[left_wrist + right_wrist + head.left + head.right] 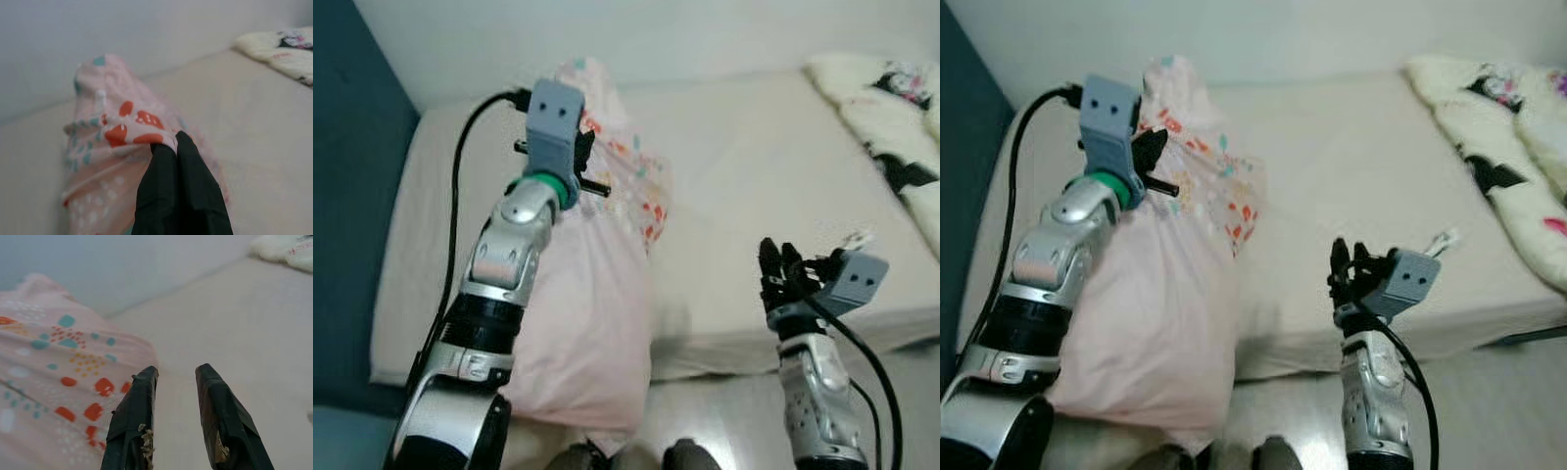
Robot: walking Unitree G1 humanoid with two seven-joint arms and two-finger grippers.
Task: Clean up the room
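My left gripper (177, 147) was raised over the near left part of the bed (754, 196), its black fingers pressed together on a fold of the pink patterned pillowcase (597, 294), pinching the printed cloth near its top end. The pillowcase stood tall off the bed's near left edge, its lower pale part hanging down toward the floor (724, 421), its top bunched at my grip. It looked stuffed, bulging through the middle, but what filled it was hidden; probably a pillow, so I judged it light, soft and floppy, not fragile. The cloth would slide and sag if held by one thin fold, so a deeper bite of gathered fabric at the top, or a second hold lower on the bulge, seemed the safer place to take it. My right gripper (176, 377) hovered low at the bed's near edge, to the right of the pillowcase and apart from it, fingers spread with nothing between them, some pale fluff stuck on the pads. A cream blanket with dark and pink prints (891, 127) lay heaped at the far right of the bed. The rest of the beige sheet lay flat.
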